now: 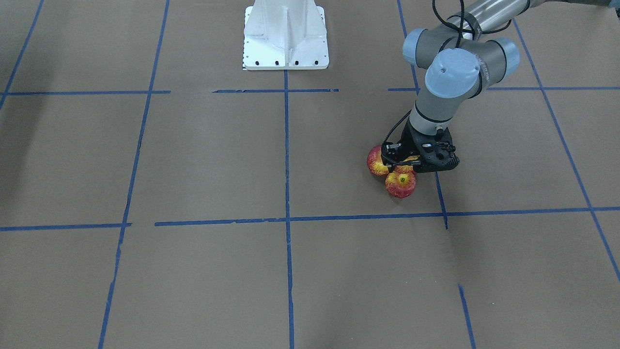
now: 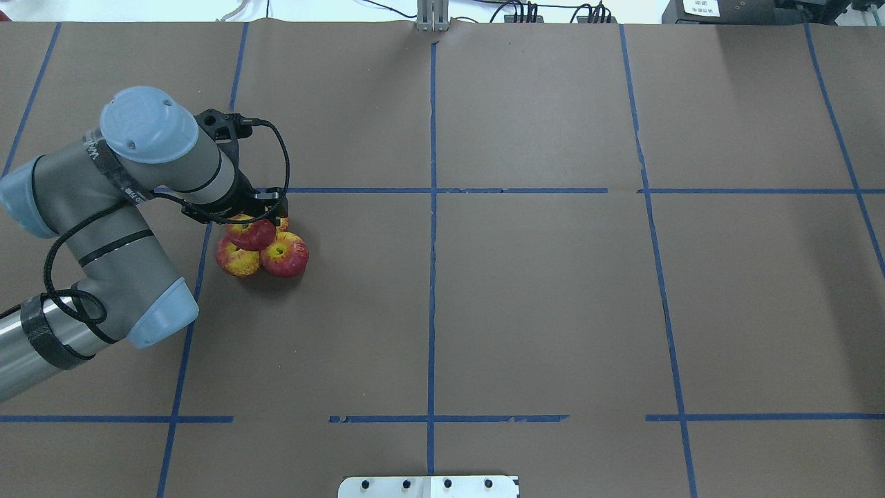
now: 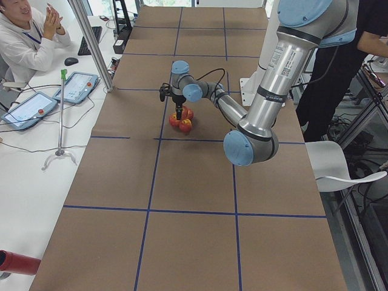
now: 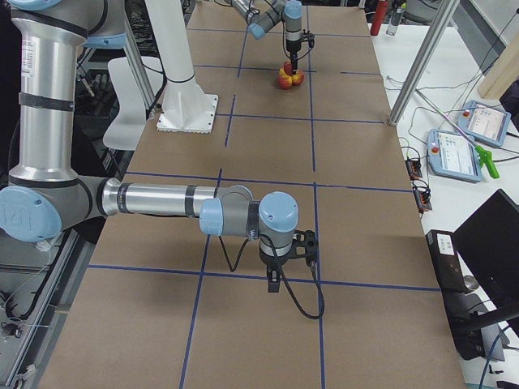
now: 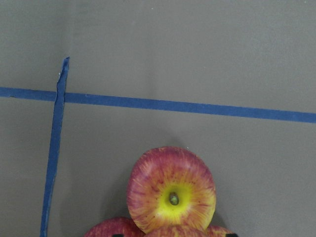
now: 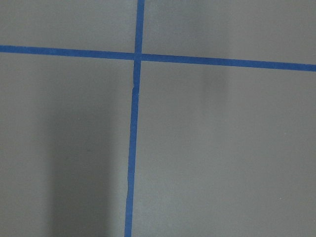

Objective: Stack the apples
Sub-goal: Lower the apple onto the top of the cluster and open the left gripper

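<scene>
Four red-and-yellow apples cluster on the brown table. In the overhead view two base apples [image 2: 237, 257] [image 2: 284, 254] lie side by side, a third [image 2: 283, 223] peeks out behind, and the top apple [image 2: 250, 233] rests on them. My left gripper [image 2: 252, 220] stands straight over the pile, its fingers on either side of the top apple and shut on it. The left wrist view shows the far base apple [image 5: 171, 190], dimple up. My right gripper [image 4: 276, 279] hangs over bare table far from the apples; I cannot tell if it is open or shut.
The white robot base [image 1: 286, 36] stands at the table's robot-side edge. Blue tape lines [image 2: 432, 207] grid the brown paper. People sit and stand beside the table, with tablets [image 3: 76, 88] on a side desk. A metal post [image 3: 91, 45] stands by the table's far edge.
</scene>
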### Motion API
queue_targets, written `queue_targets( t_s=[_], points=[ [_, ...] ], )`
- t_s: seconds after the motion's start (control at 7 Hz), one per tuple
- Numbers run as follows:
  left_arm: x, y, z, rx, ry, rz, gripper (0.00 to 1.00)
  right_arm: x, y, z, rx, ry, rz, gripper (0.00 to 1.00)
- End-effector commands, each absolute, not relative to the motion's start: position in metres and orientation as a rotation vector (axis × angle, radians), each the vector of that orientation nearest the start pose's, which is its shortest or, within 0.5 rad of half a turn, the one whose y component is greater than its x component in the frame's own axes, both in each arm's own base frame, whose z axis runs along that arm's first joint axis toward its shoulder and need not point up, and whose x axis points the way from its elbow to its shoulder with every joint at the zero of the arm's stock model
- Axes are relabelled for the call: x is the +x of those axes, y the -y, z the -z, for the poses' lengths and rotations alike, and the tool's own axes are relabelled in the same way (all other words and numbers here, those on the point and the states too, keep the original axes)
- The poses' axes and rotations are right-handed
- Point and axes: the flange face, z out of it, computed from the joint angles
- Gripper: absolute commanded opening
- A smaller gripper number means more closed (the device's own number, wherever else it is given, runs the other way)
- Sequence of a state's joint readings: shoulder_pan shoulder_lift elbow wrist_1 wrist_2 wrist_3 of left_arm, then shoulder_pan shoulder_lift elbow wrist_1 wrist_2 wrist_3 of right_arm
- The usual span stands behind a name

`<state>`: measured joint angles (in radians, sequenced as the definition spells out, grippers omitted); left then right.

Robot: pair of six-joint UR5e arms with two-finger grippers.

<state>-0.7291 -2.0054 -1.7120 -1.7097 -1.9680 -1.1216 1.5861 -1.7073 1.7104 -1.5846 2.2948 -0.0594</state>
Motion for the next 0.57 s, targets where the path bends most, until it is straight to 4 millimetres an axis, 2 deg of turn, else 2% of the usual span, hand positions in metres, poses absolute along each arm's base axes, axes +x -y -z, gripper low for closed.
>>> queue_targets(
  t_s=[0.0,0.43],
  points=[
    [0.4180,0.4978,-0.3383,0.075,-0.796,0.126,0.99,0.0740,0.4322,-0.6580,0.016,0.724,0.037,1.00],
    [0.4148,0.4955,-0.3343,0.084,-0.803,0.127,1.00,0.0740,0.4322,-0.6580,0.016,0.724,0.037,1.00]
  ],
)
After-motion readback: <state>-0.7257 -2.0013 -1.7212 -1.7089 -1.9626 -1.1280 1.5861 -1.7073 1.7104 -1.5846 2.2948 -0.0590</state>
